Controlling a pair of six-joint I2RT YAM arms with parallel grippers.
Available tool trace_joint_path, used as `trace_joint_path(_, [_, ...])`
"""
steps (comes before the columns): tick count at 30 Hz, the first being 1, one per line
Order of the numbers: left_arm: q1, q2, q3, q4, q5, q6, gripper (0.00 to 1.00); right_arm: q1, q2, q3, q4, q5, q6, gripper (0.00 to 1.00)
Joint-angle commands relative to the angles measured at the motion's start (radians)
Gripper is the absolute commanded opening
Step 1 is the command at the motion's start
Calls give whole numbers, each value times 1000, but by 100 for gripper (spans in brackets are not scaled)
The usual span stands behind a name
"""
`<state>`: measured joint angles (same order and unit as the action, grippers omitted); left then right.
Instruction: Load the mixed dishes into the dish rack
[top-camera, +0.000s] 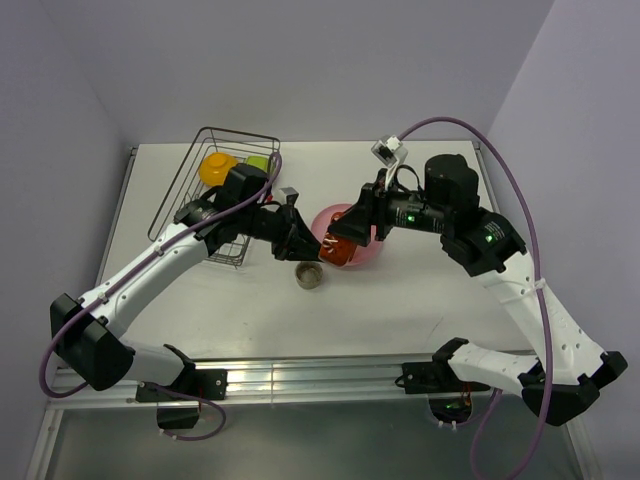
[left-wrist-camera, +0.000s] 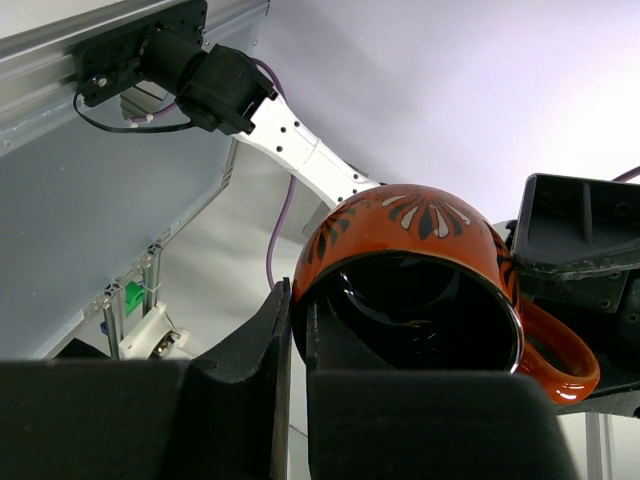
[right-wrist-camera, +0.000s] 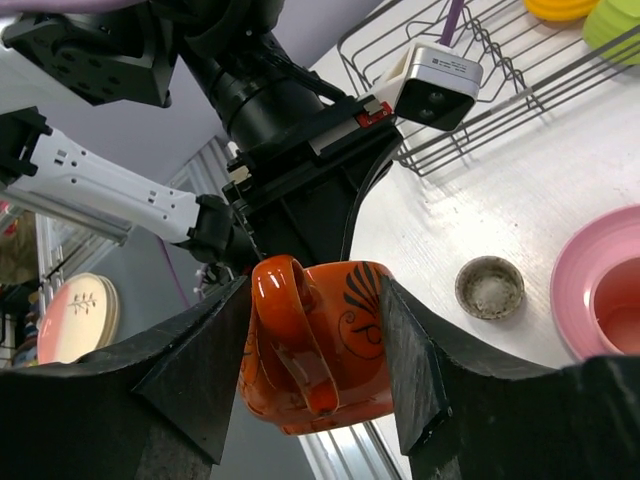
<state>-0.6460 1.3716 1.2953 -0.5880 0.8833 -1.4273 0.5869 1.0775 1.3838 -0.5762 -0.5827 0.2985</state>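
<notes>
The red-orange handled mug (top-camera: 340, 252) hangs in the air between both grippers, above the table next to the pink plate (top-camera: 372, 256). My left gripper (left-wrist-camera: 297, 300) is shut on the mug's rim (left-wrist-camera: 410, 240), one finger inside and one outside. My right gripper (right-wrist-camera: 315, 330) is part open around the mug's body (right-wrist-camera: 345, 375), handle side towards its camera. The grey wire dish rack (top-camera: 200, 205) stands at the far left and holds the orange-yellow bowl (top-camera: 217, 167) and the yellow-green bowl (top-camera: 258, 162). The small grey-brown dish (top-camera: 310, 275) lies on the table below the mug. I cannot make out the pink tumbler.
The rack's near corner (right-wrist-camera: 480, 95) shows in the right wrist view, with the grey-brown dish (right-wrist-camera: 490, 287) and the pink plate (right-wrist-camera: 585, 290) on the white table. The two arms meet over the table's middle. Walls close the back and both sides.
</notes>
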Motion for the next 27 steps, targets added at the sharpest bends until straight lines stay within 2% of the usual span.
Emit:
trace_joint_path(1, [-1, -35, 2, 76, 55, -2, 0, 10, -8, 20, -40, 17, -30, 62])
trace_joint_path(6, [-3, -35, 1, 56, 57, 13, 0, 10, -13, 20, -57, 7, -45, 58])
trace_joint_path(8, [-1, -39, -5, 60, 60, 5, 0, 11, -16, 8, -50, 4, -42, 54])
trace_joint_path(10, [-3, -42, -4, 63, 60, 2, 0, 10, -16, -3, -42, -5, -39, 45])
trace_joint_path(15, [-3, -48, -5, 82, 65, -16, 0, 10, -8, -6, -19, -38, -15, 0])
trace_joint_path(23, [-3, -32, -2, 174, 63, -73, 0, 13, 2, 7, -22, -22, 31, 0])
trace_joint_path(25, [-3, -32, -4, 183, 45, -71, 11, 14, 7, 18, -42, 10, 45, 0])
trace_joint_path(26, [-1, -26, 7, 160, 27, -52, 26, 14, 6, 21, -50, 58, 50, 0])
trace_joint_path(27, [0, -23, 34, 95, 7, -32, 31, 16, 6, 27, -63, 82, 54, 0])
